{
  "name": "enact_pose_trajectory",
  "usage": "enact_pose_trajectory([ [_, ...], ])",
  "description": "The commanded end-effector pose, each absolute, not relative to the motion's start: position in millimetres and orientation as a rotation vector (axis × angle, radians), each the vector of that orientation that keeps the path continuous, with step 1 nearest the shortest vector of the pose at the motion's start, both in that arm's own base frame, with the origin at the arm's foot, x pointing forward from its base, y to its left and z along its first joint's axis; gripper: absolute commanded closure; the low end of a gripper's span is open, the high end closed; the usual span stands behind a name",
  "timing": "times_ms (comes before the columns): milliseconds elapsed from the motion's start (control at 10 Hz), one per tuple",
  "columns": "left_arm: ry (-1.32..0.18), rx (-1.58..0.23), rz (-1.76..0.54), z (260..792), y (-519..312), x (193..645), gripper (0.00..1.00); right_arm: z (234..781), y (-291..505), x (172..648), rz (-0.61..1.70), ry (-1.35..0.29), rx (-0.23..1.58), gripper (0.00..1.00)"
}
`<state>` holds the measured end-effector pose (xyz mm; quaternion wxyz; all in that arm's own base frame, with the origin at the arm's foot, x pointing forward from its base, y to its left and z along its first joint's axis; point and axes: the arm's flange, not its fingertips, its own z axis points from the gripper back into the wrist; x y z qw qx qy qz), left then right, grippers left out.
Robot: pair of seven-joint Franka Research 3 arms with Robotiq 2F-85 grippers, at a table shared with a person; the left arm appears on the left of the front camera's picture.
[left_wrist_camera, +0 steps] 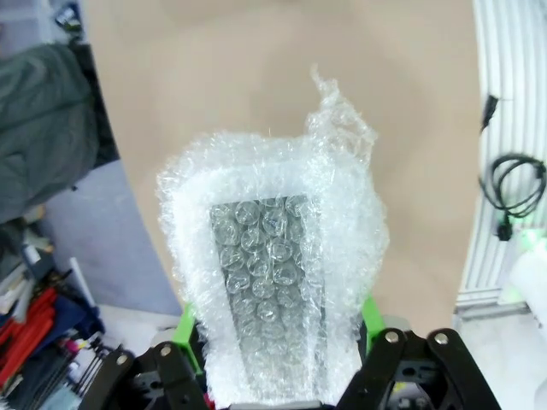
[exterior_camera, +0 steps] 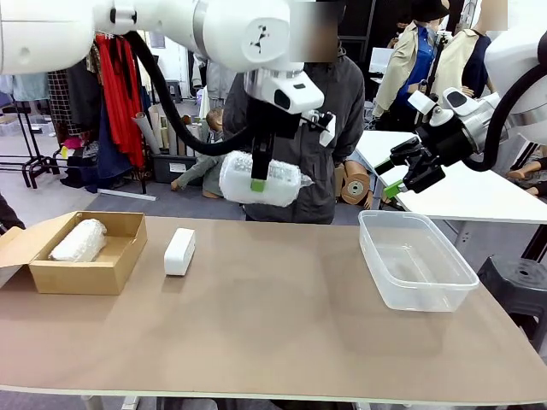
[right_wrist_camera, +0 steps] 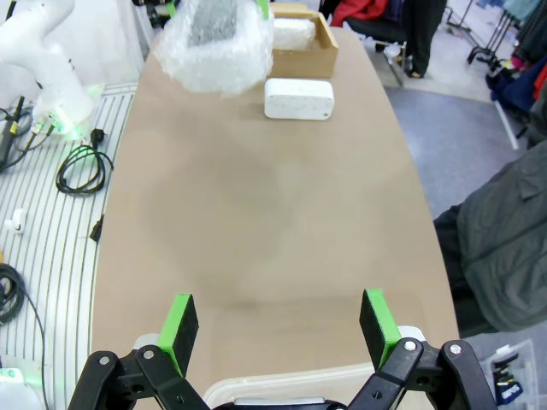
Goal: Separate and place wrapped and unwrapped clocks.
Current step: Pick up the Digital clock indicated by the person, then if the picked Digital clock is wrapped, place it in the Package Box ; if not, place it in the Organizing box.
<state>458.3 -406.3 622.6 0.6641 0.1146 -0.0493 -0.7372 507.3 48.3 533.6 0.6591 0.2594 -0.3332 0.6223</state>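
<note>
Wrapped clock [exterior_camera: 261, 178], a white block bundled in bubble wrap, hangs in the air above the far middle of the table [exterior_camera: 273, 333], clear of the surface. The left gripper [exterior_camera: 256, 182] grasps it from above, its green pads pressed into the wrap on 2 opposite sides; in the left wrist view a grey face shows through the bubbles, with no lettering legible.

A second wrapped clock [exterior_camera: 79, 240] lies inside the open cardboard box [exterior_camera: 94, 278] at the table's left end. The bare clock [exterior_camera: 179, 251], smooth and white, rests on the table just beside the box, apart from it.

The right gripper [exterior_camera: 389, 178] is released, jaws spread wide and holding nothing, hovering over the far rim of the clear plastic tub [exterior_camera: 427, 301] on the right.

A small dark emblem [exterior_camera: 261, 38] marks the left arm's white joint; it cannot be read. A person in a dark jacket [exterior_camera: 333, 102] stands behind the table.
</note>
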Motion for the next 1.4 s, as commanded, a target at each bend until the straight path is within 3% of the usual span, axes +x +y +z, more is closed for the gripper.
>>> enact_pose_trajectory([
  [0,-0.120,0.327,-1.656,644.9,-413.4,453.5,1.00,534.6,48.9,506.5,1.414,-0.757,0.584,0.00],
  [1300,-0.134,0.334,-1.673,651.1,-412.3,447.3,1.00,534.6,48.9,506.5,1.414,-0.757,0.584,0.00],
])
